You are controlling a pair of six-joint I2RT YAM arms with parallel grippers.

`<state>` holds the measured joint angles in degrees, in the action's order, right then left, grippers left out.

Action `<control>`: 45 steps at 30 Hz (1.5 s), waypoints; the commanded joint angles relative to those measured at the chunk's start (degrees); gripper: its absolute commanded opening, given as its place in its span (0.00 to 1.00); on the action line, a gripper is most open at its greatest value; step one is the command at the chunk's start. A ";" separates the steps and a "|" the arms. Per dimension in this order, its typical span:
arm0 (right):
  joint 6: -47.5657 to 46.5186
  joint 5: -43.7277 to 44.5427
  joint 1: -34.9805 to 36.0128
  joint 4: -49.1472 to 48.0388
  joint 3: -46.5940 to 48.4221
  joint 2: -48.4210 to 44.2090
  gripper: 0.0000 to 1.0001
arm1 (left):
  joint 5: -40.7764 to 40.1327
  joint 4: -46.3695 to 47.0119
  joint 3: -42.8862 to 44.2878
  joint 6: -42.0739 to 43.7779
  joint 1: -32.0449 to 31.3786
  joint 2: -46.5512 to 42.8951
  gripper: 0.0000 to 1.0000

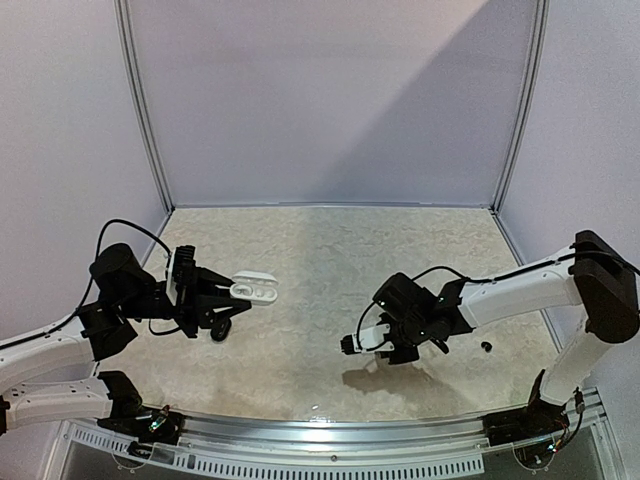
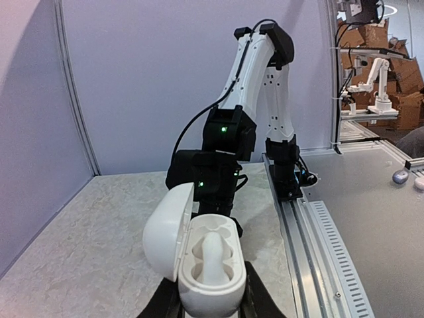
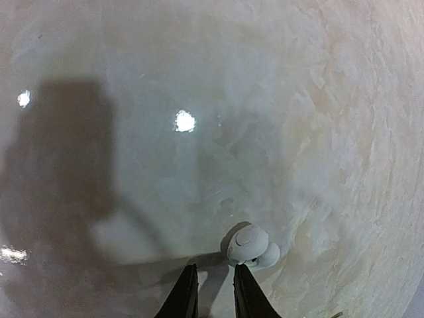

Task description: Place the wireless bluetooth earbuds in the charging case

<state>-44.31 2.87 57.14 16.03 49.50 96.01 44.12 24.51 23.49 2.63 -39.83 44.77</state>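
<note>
My left gripper [image 2: 211,303] is shut on the base of a white charging case [image 2: 209,265]. The case is held above the table with its lid swung open to the left and its two wells showing. From above, the case [image 1: 255,290] sticks out from the left gripper [image 1: 236,297]. My right gripper [image 3: 214,268] points down at the table, its fingers a narrow gap apart with nothing between them. A white earbud [image 3: 249,246] lies on the table just past the right fingertip, outside the gap. Above, the right gripper [image 1: 352,343] hovers low at centre right.
A small black earbud [image 1: 486,346] lies on the table to the right of the right gripper. The marbled table [image 1: 330,260] is walled at the back and sides. A metal rail [image 1: 330,430] runs along the near edge.
</note>
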 commanded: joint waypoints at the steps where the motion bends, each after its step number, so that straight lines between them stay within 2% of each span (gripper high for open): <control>1: -1.27 0.63 -0.53 -0.76 0.85 2.75 0.19 | -0.06 -1.03 1.22 0.61 0.37 0.01 0.00; 17: -2.60 2.93 -1.44 -1.60 4.54 4.14 0.18 | -0.09 -0.95 1.03 0.64 0.42 -0.04 0.00; 30: -4.86 1.17 -2.10 2.47 8.77 6.84 0.15 | -0.09 -0.96 0.86 0.93 0.42 -0.48 0.00; 45: -1.67 1.76 -2.10 7.88 20.19 13.77 0.16 | -0.17 -1.04 0.58 1.32 0.45 -0.90 0.00</control>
<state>-47.62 4.38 55.44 20.73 66.54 106.91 44.12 24.49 23.51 3.27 -39.75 44.58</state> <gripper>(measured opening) 0.153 0.245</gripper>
